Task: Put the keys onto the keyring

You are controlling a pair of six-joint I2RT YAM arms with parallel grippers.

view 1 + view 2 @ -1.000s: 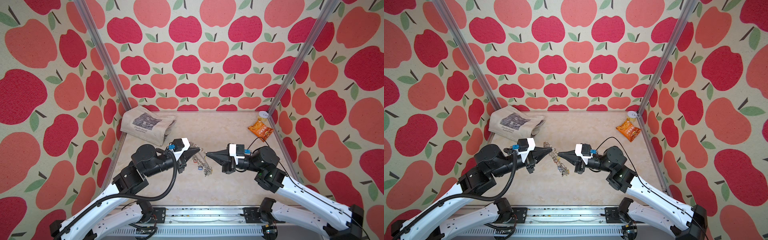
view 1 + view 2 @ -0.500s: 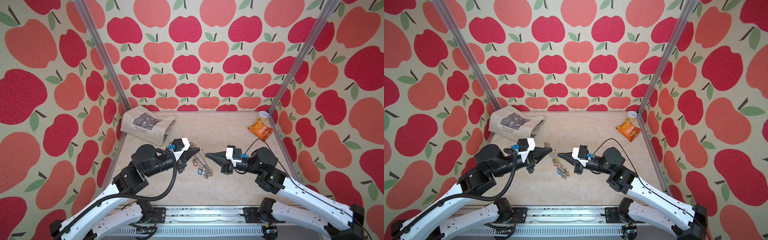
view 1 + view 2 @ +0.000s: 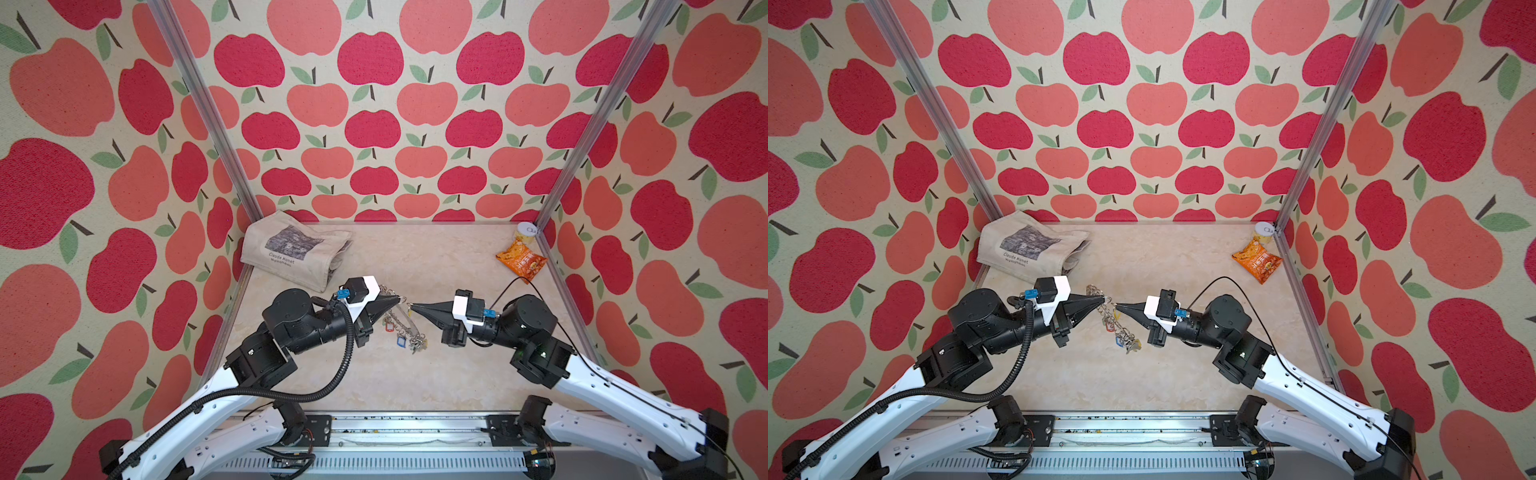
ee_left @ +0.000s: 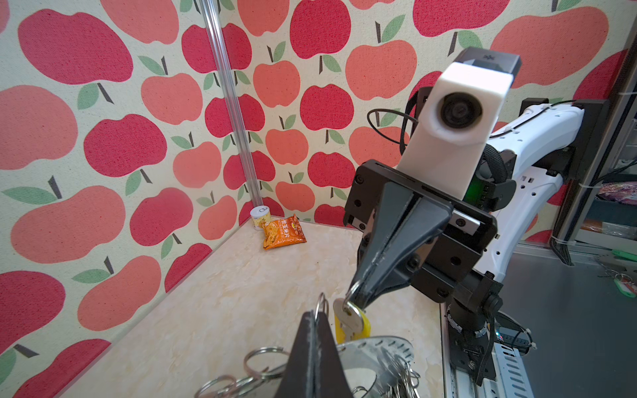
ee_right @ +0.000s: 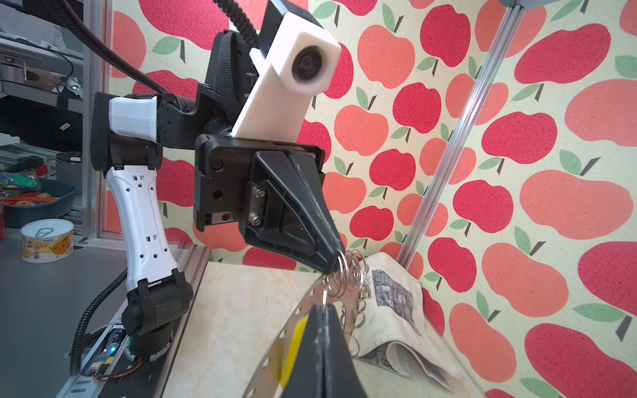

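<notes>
Right gripper pinched shut on the yellow-tagged key, I faced my left gripper, clamped on a loop of the keyring dangling below its tips; a misaligned push, I judged, could drop the key.

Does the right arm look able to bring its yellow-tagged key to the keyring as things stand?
Likely yes. The right gripper, shut on the yellow-tagged key, is nearly tip to tip with the left gripper, which holds the keyring by a loop. Nothing stands between them.
</notes>
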